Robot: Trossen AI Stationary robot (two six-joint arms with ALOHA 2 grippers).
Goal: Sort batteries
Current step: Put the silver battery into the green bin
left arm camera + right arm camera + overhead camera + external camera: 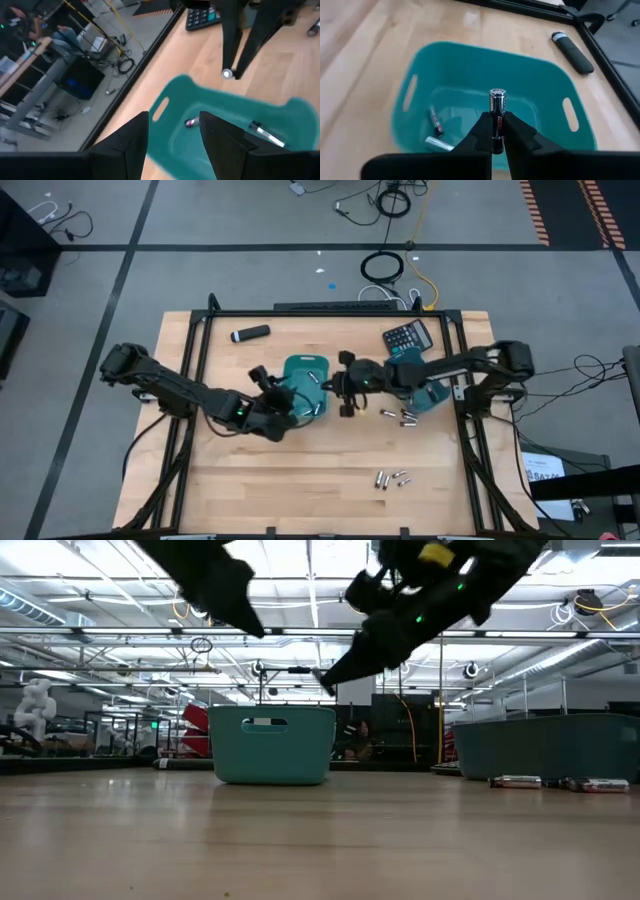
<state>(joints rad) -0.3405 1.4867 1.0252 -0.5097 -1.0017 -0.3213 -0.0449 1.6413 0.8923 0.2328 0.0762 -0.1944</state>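
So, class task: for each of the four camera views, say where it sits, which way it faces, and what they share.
High: overhead, straight down; both arms, teal bin, loose batteries.
Low: tabletop height, level toward the room; arms enter from above.
Left wrist: on the left arm; open left gripper over the bin.
Right wrist: on the right arm; right gripper holds a battery above the bin.
Shared: the teal bin appears in all four.

Two teal bins (305, 370), one calculator (407, 337)
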